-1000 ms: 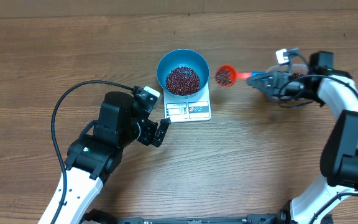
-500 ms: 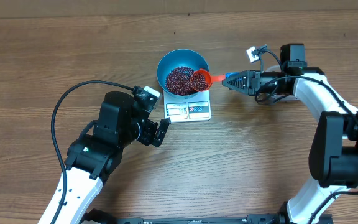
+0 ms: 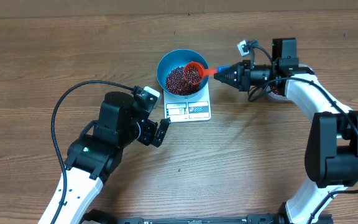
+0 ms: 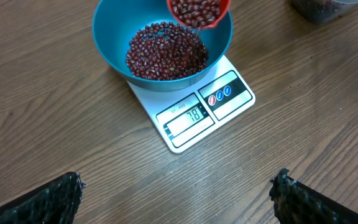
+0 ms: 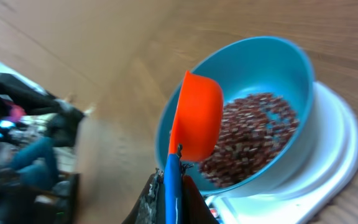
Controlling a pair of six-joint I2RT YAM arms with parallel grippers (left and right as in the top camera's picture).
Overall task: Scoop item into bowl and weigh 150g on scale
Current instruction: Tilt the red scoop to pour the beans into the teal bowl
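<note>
Here the right gripper (image 3: 224,72), clamped on the scoop (image 3: 194,72), holds it tilted over the bowl (image 3: 166,62) to add beans (image 4: 166,53); left gripper (image 3: 156,114) stands open.

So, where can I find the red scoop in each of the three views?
Overhead: the scoop is above centre, over the right side of the bowl.
Left wrist: the scoop is at the top edge, cut off, with beans in it.
Right wrist: the scoop is at centre, its outside facing the camera.
Shared landmark: the blue bowl on the scale.
</note>
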